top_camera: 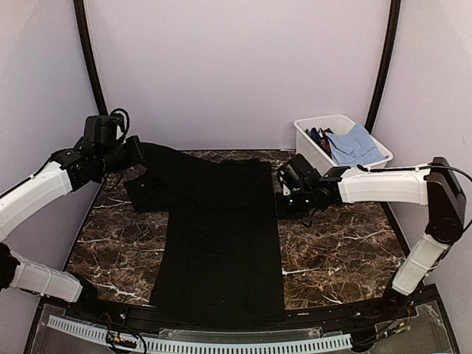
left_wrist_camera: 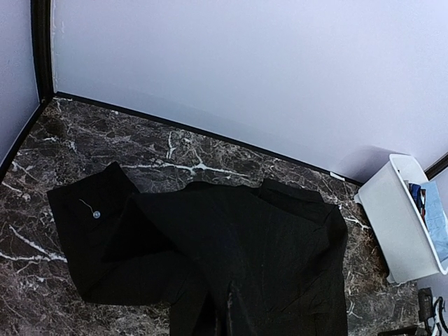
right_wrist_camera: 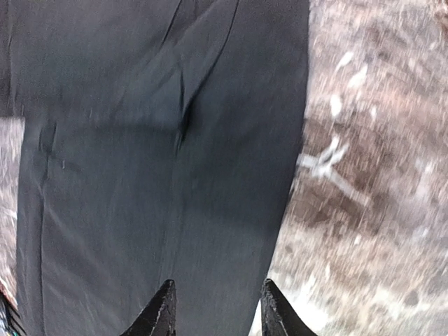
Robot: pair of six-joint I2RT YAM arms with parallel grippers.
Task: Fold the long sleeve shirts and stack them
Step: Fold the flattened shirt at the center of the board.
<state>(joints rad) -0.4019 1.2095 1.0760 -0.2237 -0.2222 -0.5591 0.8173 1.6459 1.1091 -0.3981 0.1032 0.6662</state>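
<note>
The plain black long-sleeve cloth shirt (top_camera: 221, 236) lies spread along the dark marble tabletop (top_camera: 339, 251), its far-left corner held up by the clenched left gripper (top_camera: 135, 151), probably for folding inward, while the right gripper (top_camera: 284, 198), parted and empty, hovers at its right edge.

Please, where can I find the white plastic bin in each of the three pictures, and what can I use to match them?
Top view: the white bin stands at the far right of the table.
Left wrist view: the bin is at the right edge, cut off by the frame.
Right wrist view: not in it.
Shared landmark: the black shirt, visible in all three views.
</note>
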